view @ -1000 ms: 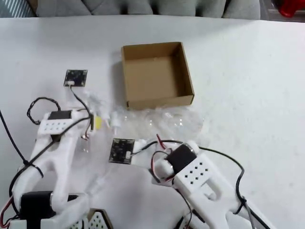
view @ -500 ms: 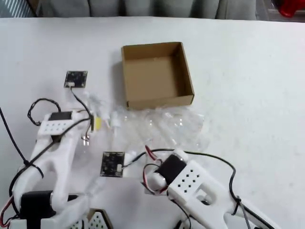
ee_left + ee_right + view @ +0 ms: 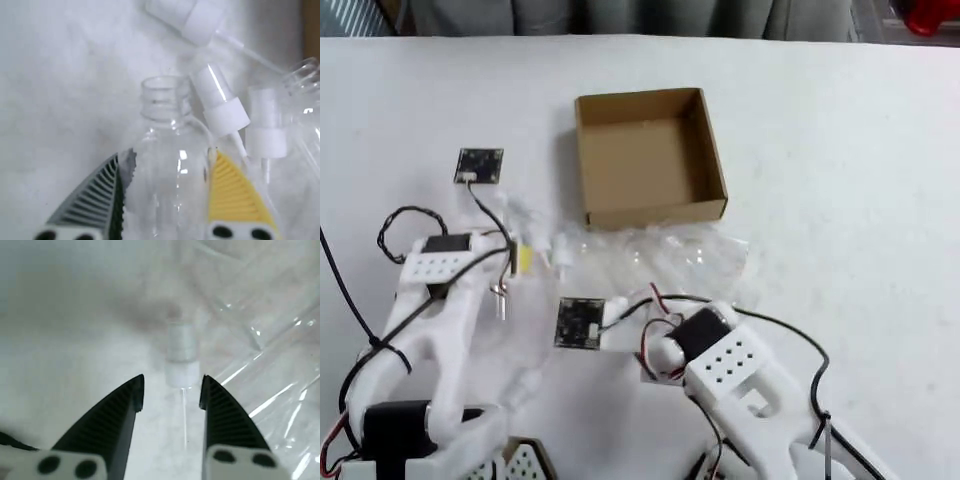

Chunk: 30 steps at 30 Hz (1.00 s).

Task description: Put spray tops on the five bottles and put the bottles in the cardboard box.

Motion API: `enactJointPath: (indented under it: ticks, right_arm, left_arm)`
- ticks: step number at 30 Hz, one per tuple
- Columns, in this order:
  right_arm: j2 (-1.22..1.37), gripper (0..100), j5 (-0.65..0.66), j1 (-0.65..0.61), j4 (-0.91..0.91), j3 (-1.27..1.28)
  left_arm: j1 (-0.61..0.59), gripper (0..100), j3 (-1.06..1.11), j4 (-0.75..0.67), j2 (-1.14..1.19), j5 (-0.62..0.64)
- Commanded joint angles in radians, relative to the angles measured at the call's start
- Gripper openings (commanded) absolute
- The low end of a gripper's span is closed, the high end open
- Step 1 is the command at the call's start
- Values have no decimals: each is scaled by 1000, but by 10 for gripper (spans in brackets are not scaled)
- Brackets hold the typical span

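Left wrist view gives you the left gripper [image 3: 170,157] closed on a clear bottle [image 3: 167,120], with the grey finger [image 3: 100,195] against one side and the yellow finger [image 3: 232,195] against the other; the bottle's neck is open. Just past that neck, loose white spray tops [image 3: 220,102] lie on the table [image 3: 60,75], the closest one almost touching the neck. In the right wrist view your right gripper [image 3: 172,382] is partly open and holds nothing; a single spray top [image 3: 180,357] lies on the table just beyond the fingertips, in line with the gap, its thin tube running back between them. From the high view you can place the cardboard box [image 3: 655,212] in the middle of the table toward the far edge, open side up. The other bottles [image 3: 660,250] lie in a clear, crinkled heap just in front of its near wall. Your left arm sits toward the near left corner, your right arm by the near edge.
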Motion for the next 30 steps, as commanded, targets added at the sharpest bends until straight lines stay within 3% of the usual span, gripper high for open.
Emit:
enactJointPath:
  ticks: [1, 17, 30]
  right_arm:
    - [-1, 128, 17, -5, -38, 15]
    - [7, 137, 17, -7, -163, 91]
    - [325, 134, 17, 39, -315, 14]
  left_arm:
    - [-4, 23, -8, -26, -47, -2]
    - [-2, 23, -8, -26, -47, -2]
    - [-2, 22, -8, -26, -47, -2]
